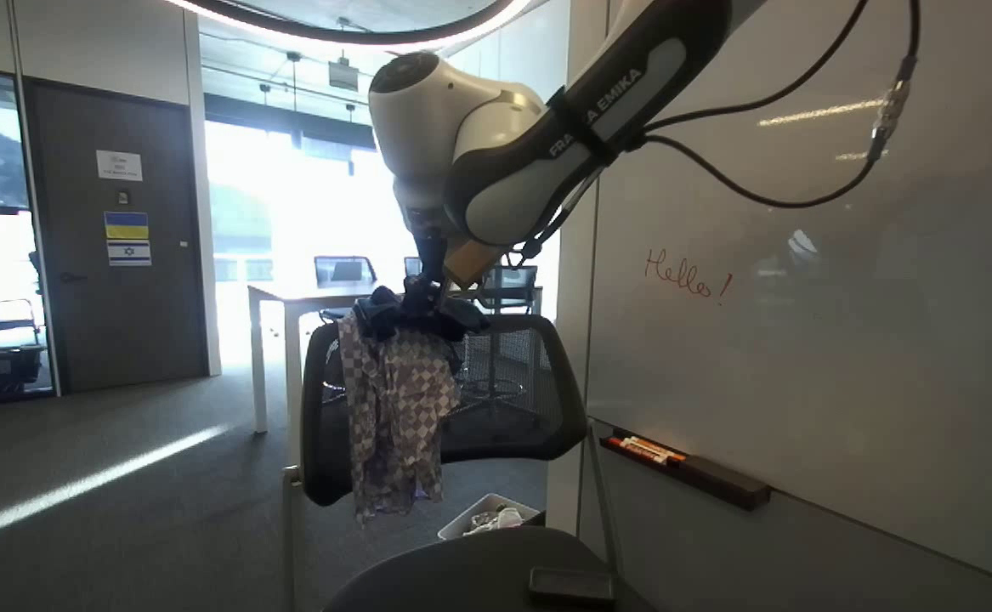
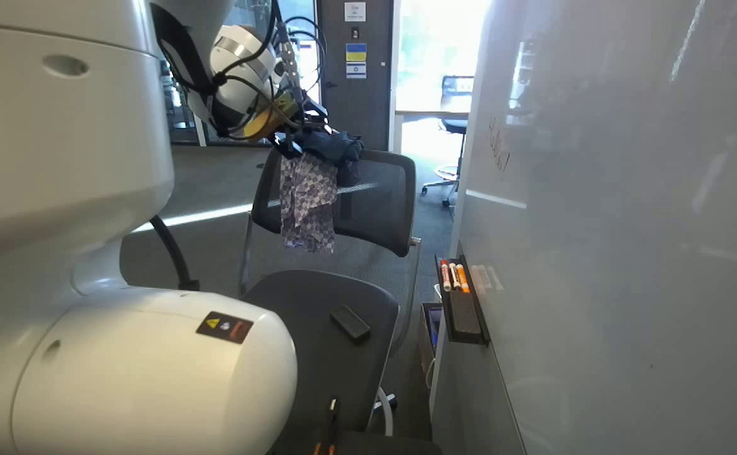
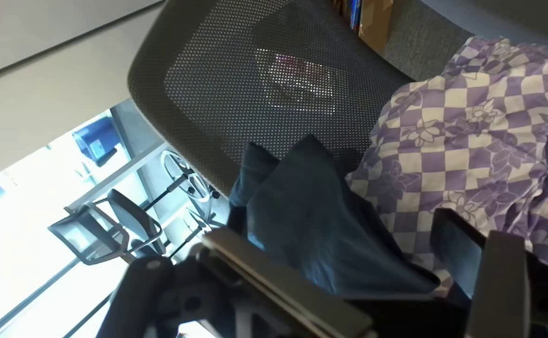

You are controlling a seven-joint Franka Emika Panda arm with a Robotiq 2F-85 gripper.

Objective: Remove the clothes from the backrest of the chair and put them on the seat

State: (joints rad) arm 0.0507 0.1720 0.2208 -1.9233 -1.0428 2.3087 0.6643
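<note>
A dark blue cloth (image 1: 381, 313) lies over the top edge of the chair's mesh backrest (image 1: 517, 408). A purple and white checkered cloth (image 1: 410, 391) hangs down the front of the backrest. Both cloths also show in an exterior view, the dark one (image 2: 336, 146) above the checkered one (image 2: 309, 202). My gripper (image 1: 432, 297) is at the top of the backrest, pointing down at the dark cloth. In the wrist view my gripper (image 3: 363, 281) has its fingers apart, with dark cloth (image 3: 311, 211) between and beyond them. The chair seat (image 2: 292, 297) is below.
A black block (image 2: 350, 323) lies on the seat. A whiteboard (image 1: 802, 297) stands beside the chair, with a marker tray (image 2: 466, 316) sticking out. A white table (image 1: 308, 293) and more chairs are behind. A bin (image 1: 496, 518) stands on the floor behind the chair.
</note>
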